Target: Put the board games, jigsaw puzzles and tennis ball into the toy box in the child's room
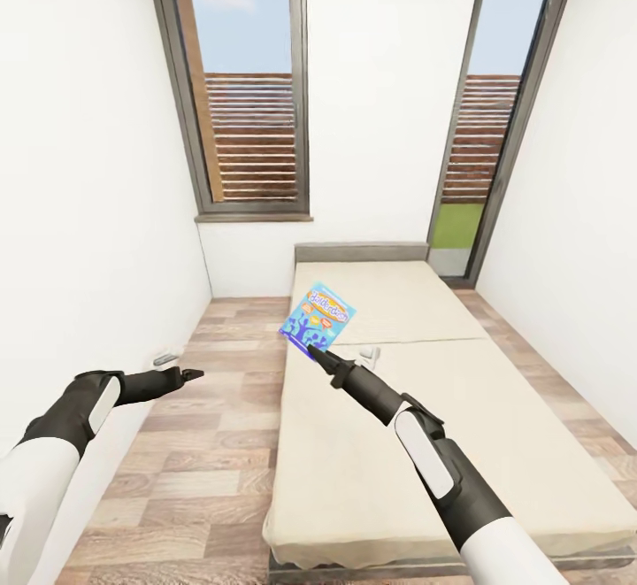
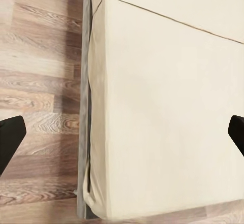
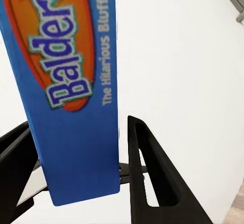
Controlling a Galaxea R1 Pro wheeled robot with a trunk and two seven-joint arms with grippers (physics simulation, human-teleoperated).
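Right tool (image 1: 311, 350) clamps the blue board game (image 1: 318, 321) by one edge; left tool (image 1: 193, 374) spread apart. A swing could slip it loose over the bed (image 1: 425, 443).

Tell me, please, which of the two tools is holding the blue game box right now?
The right tool, stretched over the bed, grips the blue Balderdash box by its lower edge. The left tool hangs empty above the wood floor, fingers spread apart.

Bright, even, soft-shadowed daylight render; slight wide-angle edge stretch.
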